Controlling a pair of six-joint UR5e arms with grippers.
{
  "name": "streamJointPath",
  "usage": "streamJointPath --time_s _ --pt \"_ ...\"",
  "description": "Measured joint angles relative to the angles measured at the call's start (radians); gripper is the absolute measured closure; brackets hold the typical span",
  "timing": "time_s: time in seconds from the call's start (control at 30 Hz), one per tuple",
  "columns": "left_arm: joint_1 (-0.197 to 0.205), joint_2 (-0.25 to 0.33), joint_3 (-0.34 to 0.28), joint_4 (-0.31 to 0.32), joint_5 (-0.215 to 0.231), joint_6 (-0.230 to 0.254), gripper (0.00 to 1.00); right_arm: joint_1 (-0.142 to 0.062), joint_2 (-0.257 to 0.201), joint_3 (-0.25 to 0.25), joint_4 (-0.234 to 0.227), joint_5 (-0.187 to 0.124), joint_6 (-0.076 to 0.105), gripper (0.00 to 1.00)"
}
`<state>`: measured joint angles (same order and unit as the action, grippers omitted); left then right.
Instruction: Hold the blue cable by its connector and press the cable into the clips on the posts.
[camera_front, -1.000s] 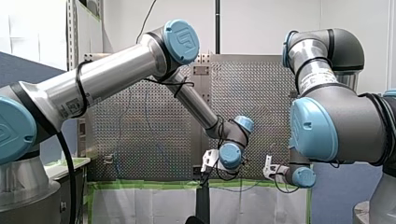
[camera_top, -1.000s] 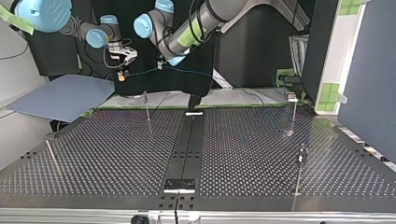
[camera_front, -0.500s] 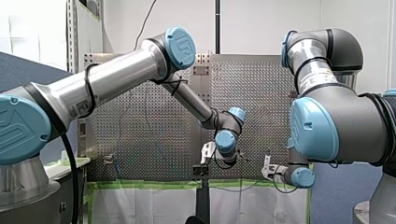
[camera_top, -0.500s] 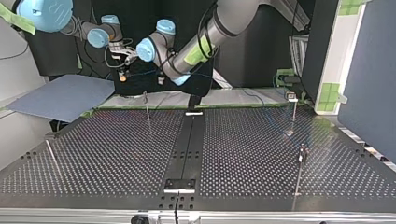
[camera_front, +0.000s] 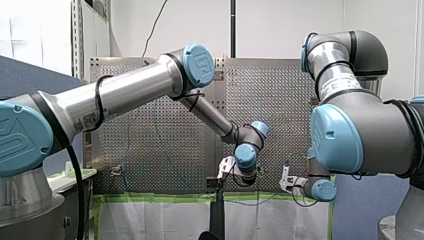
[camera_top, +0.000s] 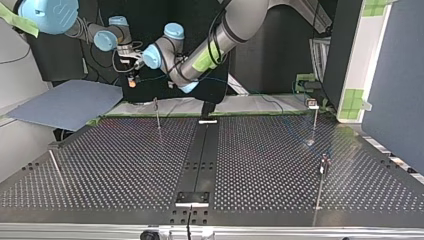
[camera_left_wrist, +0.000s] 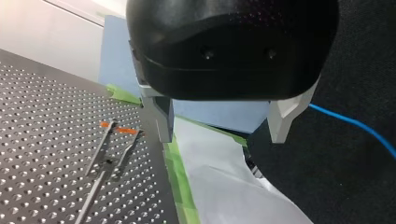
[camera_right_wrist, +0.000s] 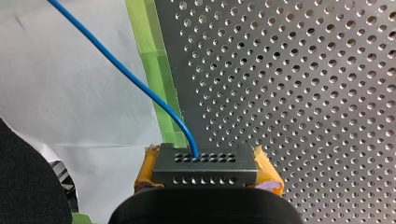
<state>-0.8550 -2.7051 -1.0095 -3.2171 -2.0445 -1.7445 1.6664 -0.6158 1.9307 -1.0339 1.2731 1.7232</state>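
My left arm has swung in across the last second. In the top view its wrist has dropped and shifted toward that view's left, so it now sits just beside my right tool (camera_top: 131, 81), where before the two were well apart. My right arm has not moved. I judge this as my left arm setting up to take the blue cable (camera_right_wrist: 140, 84) close to the held end, so the line can be steered down onto the nearest post (camera_top: 157, 114). No pressing has begun there yet.

The right wrist view settles what the wider views cannot. The yellow pads are clamped on the metal connector (camera_right_wrist: 205, 164), one on each side. The cable leaves the connector's face and curves away over the green tape (camera_right_wrist: 156, 60) at the edge of the counter (camera_top: 125, 165).

The left wrist view shows my left tool (camera_left_wrist: 222, 135) spread wide with nothing between its fingers (camera_left_wrist: 164, 126). The cable passes beside one finger and is not yet inside the gap. Ahead of it lies a forked clip (camera_left_wrist: 114, 149) with an orange mark. The top view shows this only as a thin rod.

The top view alone gives the layout: further posts stand well apart toward its right. I cannot tell from it whether the faint blue line there is already seated.
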Motion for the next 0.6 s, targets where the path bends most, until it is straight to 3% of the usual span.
streamJointPath --time_s 0.4,0.6 --pt "0.006 -0.001 0.102 -0.106 -0.006 -0.001 0.0 0.005 0.0 0.0 0.0 -0.001 0.001 1.0" --pt "0.006 -0.001 0.1 -0.162 -0.007 -0.001 0.0 0.006 0.0 0.0 0.0 -0.001 0.002 1.0"
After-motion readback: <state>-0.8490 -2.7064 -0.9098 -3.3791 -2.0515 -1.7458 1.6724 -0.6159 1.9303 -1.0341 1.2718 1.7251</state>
